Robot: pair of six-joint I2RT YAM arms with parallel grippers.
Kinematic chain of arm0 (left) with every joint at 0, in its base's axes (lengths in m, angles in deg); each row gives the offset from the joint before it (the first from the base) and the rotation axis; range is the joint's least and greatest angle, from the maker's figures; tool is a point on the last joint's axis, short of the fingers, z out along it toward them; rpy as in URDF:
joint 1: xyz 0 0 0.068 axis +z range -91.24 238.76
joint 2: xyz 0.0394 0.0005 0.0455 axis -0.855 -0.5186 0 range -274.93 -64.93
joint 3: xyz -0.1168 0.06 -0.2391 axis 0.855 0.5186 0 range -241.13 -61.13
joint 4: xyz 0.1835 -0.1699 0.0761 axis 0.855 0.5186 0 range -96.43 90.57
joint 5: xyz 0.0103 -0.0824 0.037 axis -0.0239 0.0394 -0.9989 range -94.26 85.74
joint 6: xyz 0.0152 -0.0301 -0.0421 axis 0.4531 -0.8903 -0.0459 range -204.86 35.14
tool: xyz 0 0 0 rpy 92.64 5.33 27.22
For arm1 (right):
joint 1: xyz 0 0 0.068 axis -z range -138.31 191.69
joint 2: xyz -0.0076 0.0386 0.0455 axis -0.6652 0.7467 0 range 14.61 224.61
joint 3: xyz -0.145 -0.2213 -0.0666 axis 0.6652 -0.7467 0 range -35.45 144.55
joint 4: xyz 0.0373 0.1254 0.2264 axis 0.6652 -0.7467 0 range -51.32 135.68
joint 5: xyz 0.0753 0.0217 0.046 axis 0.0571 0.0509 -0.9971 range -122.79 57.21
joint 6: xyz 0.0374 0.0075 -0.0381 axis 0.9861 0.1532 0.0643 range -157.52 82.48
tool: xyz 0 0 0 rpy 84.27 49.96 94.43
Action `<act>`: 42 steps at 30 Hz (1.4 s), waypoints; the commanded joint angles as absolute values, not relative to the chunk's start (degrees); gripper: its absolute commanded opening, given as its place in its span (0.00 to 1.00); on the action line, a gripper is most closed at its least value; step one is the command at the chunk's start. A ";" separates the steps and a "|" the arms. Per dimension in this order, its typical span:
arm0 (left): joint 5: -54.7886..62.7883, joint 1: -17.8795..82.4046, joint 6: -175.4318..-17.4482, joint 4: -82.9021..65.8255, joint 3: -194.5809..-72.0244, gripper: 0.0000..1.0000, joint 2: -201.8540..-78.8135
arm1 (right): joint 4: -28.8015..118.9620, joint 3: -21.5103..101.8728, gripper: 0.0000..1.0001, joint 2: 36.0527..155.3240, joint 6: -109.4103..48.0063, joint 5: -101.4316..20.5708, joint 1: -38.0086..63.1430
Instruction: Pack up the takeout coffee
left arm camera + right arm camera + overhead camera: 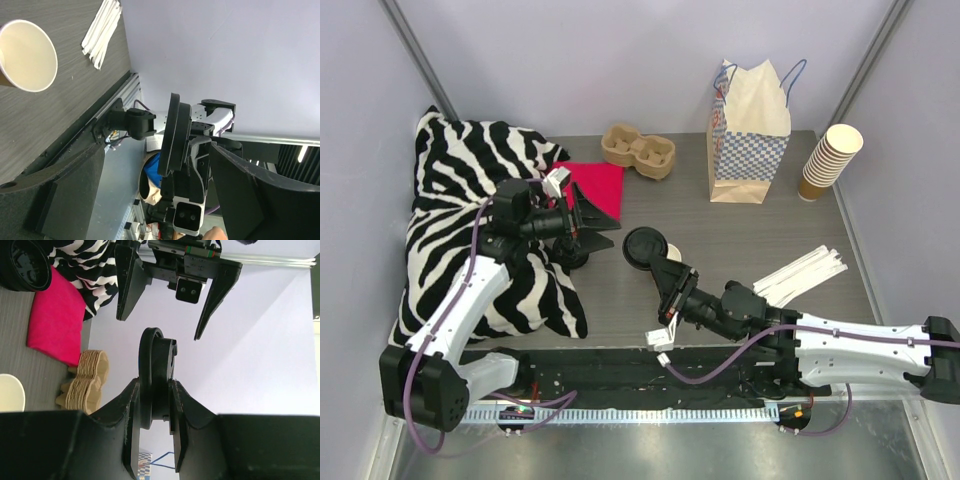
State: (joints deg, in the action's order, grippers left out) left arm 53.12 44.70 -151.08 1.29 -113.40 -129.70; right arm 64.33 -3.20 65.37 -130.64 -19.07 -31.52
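A gray wood-grain table (740,235) walled in pale lavender holds the work, with a checked paper bag (748,145) standing at the back. The coffee is in 2 parts. The black lid (151,375) is pinched in the right gripper (152,402), whose fingers are clamped on its 2 faces near the rim. The tan cup (25,52) stands open on the table with no lid on it. From above, only a pale sliver of that cup shows, just right of the lid and close to the right gripper.

The left gripper (592,222) faces the lid with its fingers spread wide and nothing in them. The lid's far rim sits just short of the gap between them. This reads as a handover or a re-grip of the lid, though I can't tell which.

To do it well, the left fingers should close squarely on the free half of the rim, away from the right fingers. The right gripper should let go only once that hold is firm. The lid looks thin and slick, so a shallow pinch could let it twist. The cup is light and open, so both arms should give it a wide berth.
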 commanded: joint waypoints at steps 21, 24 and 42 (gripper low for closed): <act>53.13 36.00 -147.35 -3.54 -112.73 0.64 -130.93 | 68.71 -5.92 0.06 64.71 -134.46 -17.59 -34.59; 53.22 35.30 -146.39 -3.53 -112.37 0.58 -131.55 | 67.74 -5.92 0.08 64.27 -134.02 -18.28 -34.51; 55.15 35.03 -147.70 -9.86 -112.99 0.16 -135.67 | 52.13 -3.13 0.69 58.12 -118.51 -8.80 -34.51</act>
State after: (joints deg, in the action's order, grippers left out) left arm 54.26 34.77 -147.64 -5.68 -112.09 -134.53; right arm 59.78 -7.03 60.91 -129.33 -14.37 -34.12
